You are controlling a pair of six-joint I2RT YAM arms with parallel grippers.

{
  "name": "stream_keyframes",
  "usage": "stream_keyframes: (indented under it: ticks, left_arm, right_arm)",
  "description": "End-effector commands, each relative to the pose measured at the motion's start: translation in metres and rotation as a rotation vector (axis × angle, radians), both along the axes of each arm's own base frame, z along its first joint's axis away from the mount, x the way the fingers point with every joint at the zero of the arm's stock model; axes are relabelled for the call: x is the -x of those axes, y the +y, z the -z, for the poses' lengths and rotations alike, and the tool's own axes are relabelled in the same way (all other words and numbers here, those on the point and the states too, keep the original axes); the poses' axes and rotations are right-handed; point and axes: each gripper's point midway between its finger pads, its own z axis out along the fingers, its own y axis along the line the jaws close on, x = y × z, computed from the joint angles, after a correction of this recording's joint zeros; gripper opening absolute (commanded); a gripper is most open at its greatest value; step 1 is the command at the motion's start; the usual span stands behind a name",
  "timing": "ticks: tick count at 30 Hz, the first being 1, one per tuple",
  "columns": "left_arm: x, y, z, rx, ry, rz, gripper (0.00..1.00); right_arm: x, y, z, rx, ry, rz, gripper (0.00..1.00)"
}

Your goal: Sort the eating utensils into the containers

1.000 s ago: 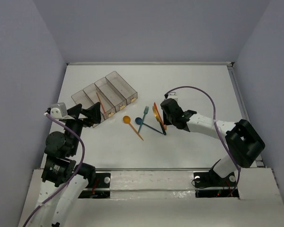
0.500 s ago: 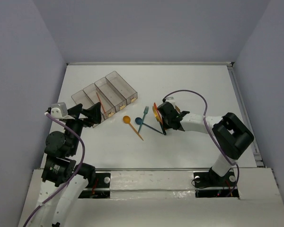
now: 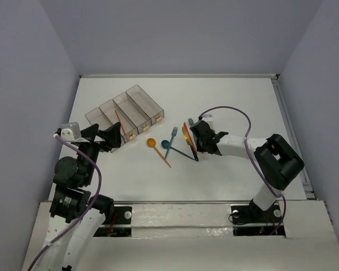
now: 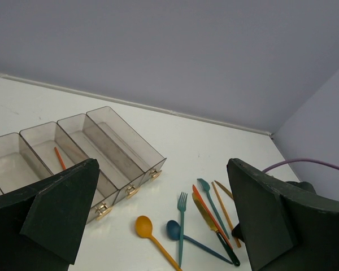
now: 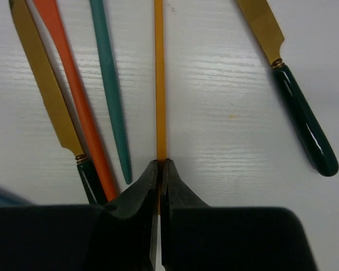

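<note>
White tabletop (image 3: pixel 226 101) w/ thin orange utensil (image 5: pixel 159 84) nipped in R tool (image 5: pixel 159 165), L tool (image 4: pixel 163 169) wide.

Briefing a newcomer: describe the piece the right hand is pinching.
Look right of the bins, where the right hand reaches. It pinches the thin orange stick, lying between a teal handle and a dark-handled gold knife; it is the slimmest.

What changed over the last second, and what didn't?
The right gripper shifted left and now pinches the end of the thin orange utensil. The left gripper, the containers and the orange spoon stayed put.
</note>
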Motion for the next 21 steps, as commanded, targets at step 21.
stream_keyframes:
  ticks: [21]
  left_arm:
    - [0.002,0.002,-0.015,0.012,-0.065,-0.003,0.99]
  right_arm:
    - [0.016,0.137,-0.18,-0.651,-0.379,-0.735,0.0]
